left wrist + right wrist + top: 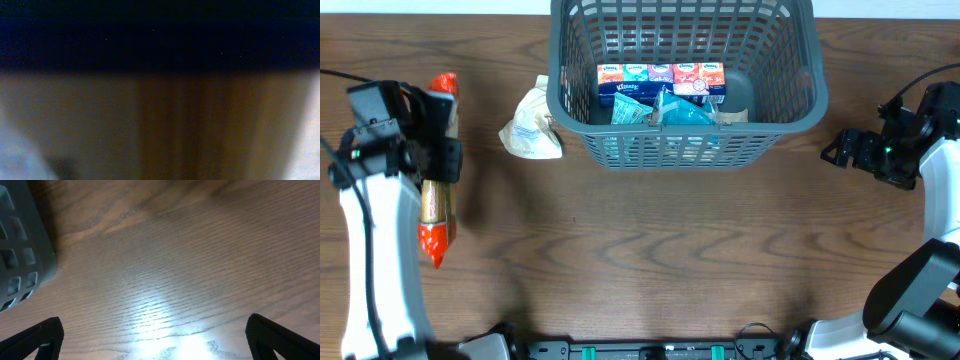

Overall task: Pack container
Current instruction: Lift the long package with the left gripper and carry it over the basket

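Where the desk (670,260) runs to its far edge stands item one, a dark grey basket (620,150): rectangular, with rounded corners and slotted lattice walls, set at far centre with one long side facing the arms.

Contents of basket: a row of small tissue packs (660,78) with coloured tops, lying across the middle; teal packets (685,112) just in front of them, against the near wall. The right end of the floor is bare.

Item two: a crumpled white bag (532,130) on the desk, against the basket's left wall near the front corner.

Item three: a long snack packet (435,205), gold in the body with red-orange ends, held lengthwise above the desk at far left, well apart from the basket.

Item four: the left pincer (435,150), down over the middle of the snack packet, pressed nearly together and pinching it; both ends of the packet stick out past it. The left wrist view is too blurred for detail, showing only a golden-brown surface filling the lower frame under a dark band.

Item five: the right pincer (840,148), just right of the basket and pointing toward it, apart from its wall. In the right wrist view its fingers (35,340) sit at opposite lower corners, spread wide with nothing between them, over bare wood grain; the basket's corner (22,255) shows at upper left
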